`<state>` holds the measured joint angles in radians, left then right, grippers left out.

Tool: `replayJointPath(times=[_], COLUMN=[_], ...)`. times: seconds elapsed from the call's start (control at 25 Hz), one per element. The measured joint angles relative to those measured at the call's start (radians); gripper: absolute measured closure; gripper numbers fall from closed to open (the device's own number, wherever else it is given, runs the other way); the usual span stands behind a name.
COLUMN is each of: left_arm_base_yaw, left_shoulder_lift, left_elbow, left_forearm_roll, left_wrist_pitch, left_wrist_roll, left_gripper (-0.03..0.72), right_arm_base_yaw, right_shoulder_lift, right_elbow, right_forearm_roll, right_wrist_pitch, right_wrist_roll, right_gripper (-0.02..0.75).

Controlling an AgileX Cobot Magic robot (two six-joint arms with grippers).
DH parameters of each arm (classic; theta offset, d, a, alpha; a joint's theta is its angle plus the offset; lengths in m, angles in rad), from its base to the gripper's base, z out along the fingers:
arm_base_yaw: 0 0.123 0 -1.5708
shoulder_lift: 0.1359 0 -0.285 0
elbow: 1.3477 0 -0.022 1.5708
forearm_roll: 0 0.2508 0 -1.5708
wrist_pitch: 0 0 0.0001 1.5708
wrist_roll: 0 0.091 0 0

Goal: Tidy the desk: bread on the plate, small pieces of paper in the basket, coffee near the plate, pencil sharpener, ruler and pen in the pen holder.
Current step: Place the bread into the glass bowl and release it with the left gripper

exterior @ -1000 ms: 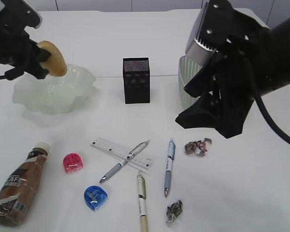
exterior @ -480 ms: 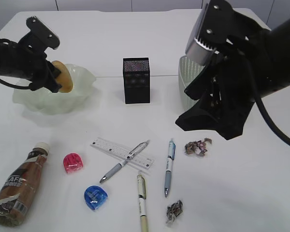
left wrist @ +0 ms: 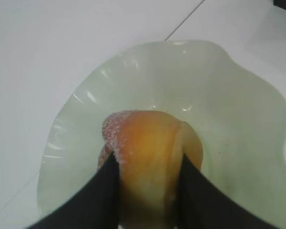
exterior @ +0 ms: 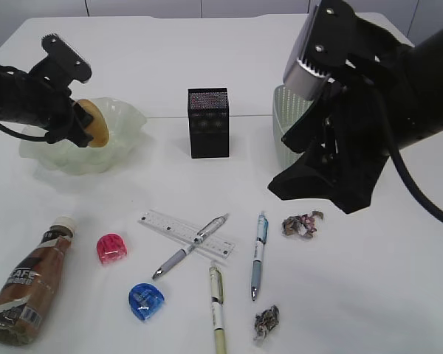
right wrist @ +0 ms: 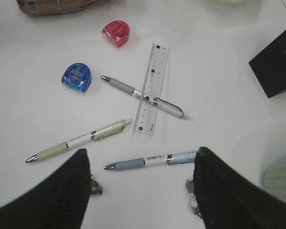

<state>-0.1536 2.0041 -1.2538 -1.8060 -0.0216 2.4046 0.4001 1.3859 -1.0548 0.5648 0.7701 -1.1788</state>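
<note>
My left gripper [exterior: 80, 124] is opening around the golden bread [exterior: 96, 127], which sits low in the wavy pale-green plate [exterior: 55, 158]; the left wrist view shows the bread [left wrist: 148, 152] between the jaws over the plate [left wrist: 238, 114]. My right gripper [right wrist: 142, 188] is open and empty above the pens, hovering high. Three pens [exterior: 190, 245] [exterior: 258, 254] [exterior: 217, 307], a clear ruler [exterior: 162, 223], a pink sharpener [exterior: 111, 248] and a blue sharpener [exterior: 145, 301] lie on the table. Two paper scraps [exterior: 302, 223] [exterior: 266, 323] lie at the right. The coffee bottle [exterior: 28, 285] lies at the front left.
The black pen holder [exterior: 207, 122] stands at the back centre. The pale mesh basket [exterior: 286, 133] stands behind the right arm, partly hidden. In the right wrist view the ruler [right wrist: 151, 88] crosses a pen [right wrist: 142, 97].
My left gripper has lowered the bread from above the plate's rim down into the plate. The right arm has not moved.
</note>
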Motion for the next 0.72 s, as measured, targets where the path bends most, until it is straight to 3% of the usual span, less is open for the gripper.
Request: replayJointPath(times=[0.4, 0.72], left_arm_base_yaw=[0.000, 0.000], left_shoulder_lift=[0.000, 0.000], left_elbow=[0.000, 0.000], left_forearm_roll=[0.000, -0.011], left_wrist_pitch=[0.000, -0.045], left_wrist_roll=[0.000, 0.000], left_gripper=[0.195, 0.090], right_arm_base_yaw=[0.000, 0.000], right_shoulder_lift=[0.000, 0.000], right_elbow=[0.000, 0.000], right_forearm_roll=[0.000, 0.000], right_wrist_pitch=[0.000, 0.000], right_wrist_roll=[0.000, 0.000], right_gripper=[0.241, 0.241])
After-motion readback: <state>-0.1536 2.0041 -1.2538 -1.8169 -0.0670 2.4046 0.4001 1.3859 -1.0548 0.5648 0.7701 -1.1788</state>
